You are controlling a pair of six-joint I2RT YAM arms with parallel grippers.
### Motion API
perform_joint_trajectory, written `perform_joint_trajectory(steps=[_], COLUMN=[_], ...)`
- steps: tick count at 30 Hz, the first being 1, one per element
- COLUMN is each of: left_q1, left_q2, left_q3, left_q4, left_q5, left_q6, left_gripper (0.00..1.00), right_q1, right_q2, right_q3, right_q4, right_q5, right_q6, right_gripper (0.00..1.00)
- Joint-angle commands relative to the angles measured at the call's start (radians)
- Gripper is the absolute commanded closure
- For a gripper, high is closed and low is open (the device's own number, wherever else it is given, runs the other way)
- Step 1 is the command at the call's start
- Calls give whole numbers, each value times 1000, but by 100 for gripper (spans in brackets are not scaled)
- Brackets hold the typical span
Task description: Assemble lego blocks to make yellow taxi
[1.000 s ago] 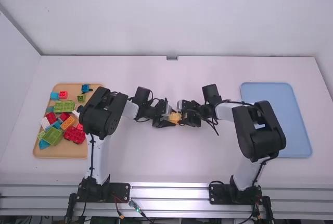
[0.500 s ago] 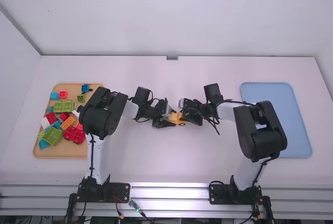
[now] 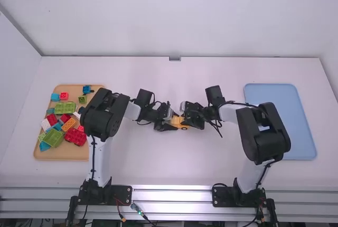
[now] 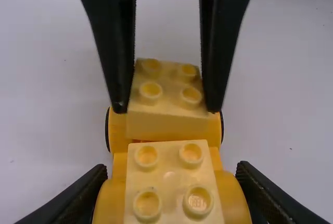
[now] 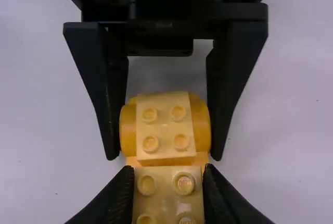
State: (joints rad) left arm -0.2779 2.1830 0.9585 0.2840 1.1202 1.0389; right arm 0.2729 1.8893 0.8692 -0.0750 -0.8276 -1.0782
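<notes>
A tan, round-cornered tray (image 3: 74,155) carries glossy, studded plastic blocks (image 3: 54,137) (a jumble of reds, greens, blues and oranges). Next, the left gripper's (image 3: 171,121) fingers are closed on the bulging, smooth sides of the orange car base (image 4: 118,164), at the middle of the white surface (image 3: 174,166). One square, four-studded yellow brick (image 4: 169,177) tops that end; the right gripper (image 3: 186,121) pinches a matching brick (image 5: 169,195) over the wheeled end. Far right lies a flat blue tray (image 3: 296,132).

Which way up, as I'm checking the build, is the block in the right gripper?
Upright: the right gripper holds the yellow block with its studs facing up, as both wrist views show.
</notes>
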Motion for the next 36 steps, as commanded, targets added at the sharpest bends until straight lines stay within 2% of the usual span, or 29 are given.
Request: perform_joint_trajectory(steps=[1, 15, 27, 28, 31, 34, 36], left_q1=[-4, -19, -25, -26, -28, -25, -25], left_q2=[22, 22, 22, 22, 22, 22, 22], left_q3=[-14, -17, -17, -17, -16, -16, -16], left_q4=[-14, -14, -21, -21, -21, -21, -20], left_q5=[-93, -83, -85, -85, -90, -89, -89], left_q6=[29, 35, 77, 77, 77, 77, 77], left_gripper=[62, 61, 64, 64, 64, 64, 63], right_q1=[2, 25, 19, 23, 19, 6, -9], right_q2=[-15, -13, -13, -13, -13, -13, -14], right_q3=[-6, -5, -6, -6, -6, -5, -3], right_q4=[-16, -18, -18, -17, -1, 43, 74], right_q5=[-22, -39, -29, -29, -50, -132, -203], right_q6=[-1, 7, 8, 8, 8, 8, 8], right_gripper=[66, 65, 65, 62, 42, 33, 31])
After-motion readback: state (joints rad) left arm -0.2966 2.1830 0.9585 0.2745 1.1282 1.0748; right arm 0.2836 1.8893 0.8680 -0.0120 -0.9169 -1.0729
